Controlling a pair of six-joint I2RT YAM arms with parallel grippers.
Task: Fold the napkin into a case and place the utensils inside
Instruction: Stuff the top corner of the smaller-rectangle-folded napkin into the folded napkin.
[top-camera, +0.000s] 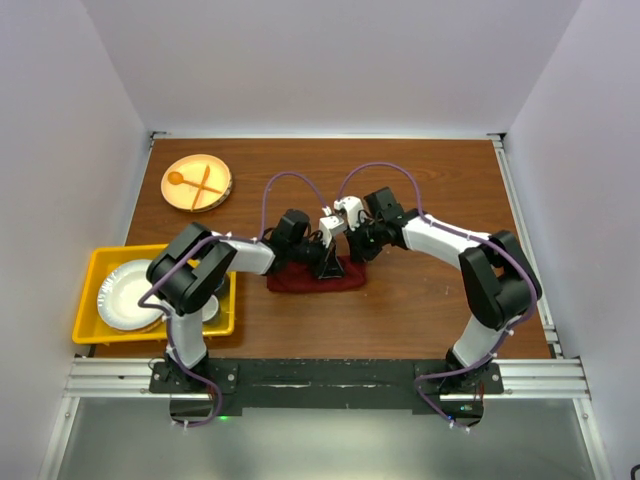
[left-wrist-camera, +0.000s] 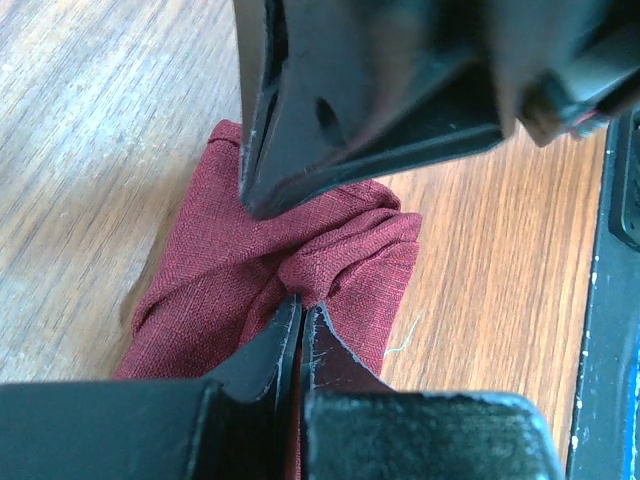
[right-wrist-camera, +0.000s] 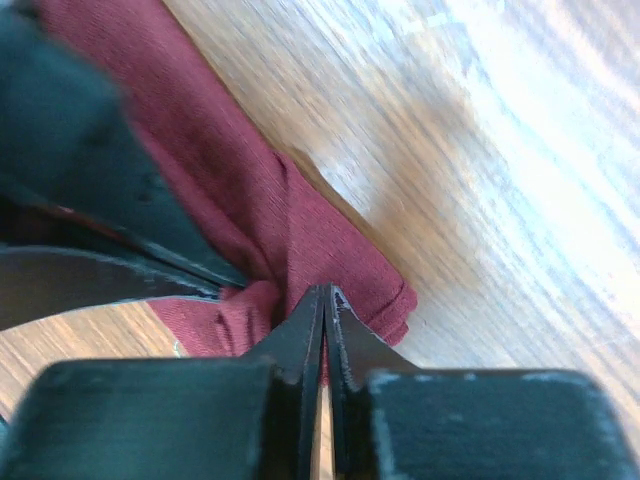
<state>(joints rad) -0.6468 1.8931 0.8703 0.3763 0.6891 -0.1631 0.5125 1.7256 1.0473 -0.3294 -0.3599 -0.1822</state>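
Maroon and rumpled, the napkin (top-camera: 295, 280) lies mid-table, folded into a narrow strip. My left gripper (left-wrist-camera: 300, 308) pinches a puckered ridge of it. At its 12 o'clock my right gripper (right-wrist-camera: 325, 293) is closed, tips on the cloth.

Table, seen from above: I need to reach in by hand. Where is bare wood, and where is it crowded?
Bare wood: the far right corner beyond the right arm, and the patch between napkin and that arm's base. Crowded: the centre, where left gripper and right gripper pinch the napkin; yellow bin and wooden plate fill the left.
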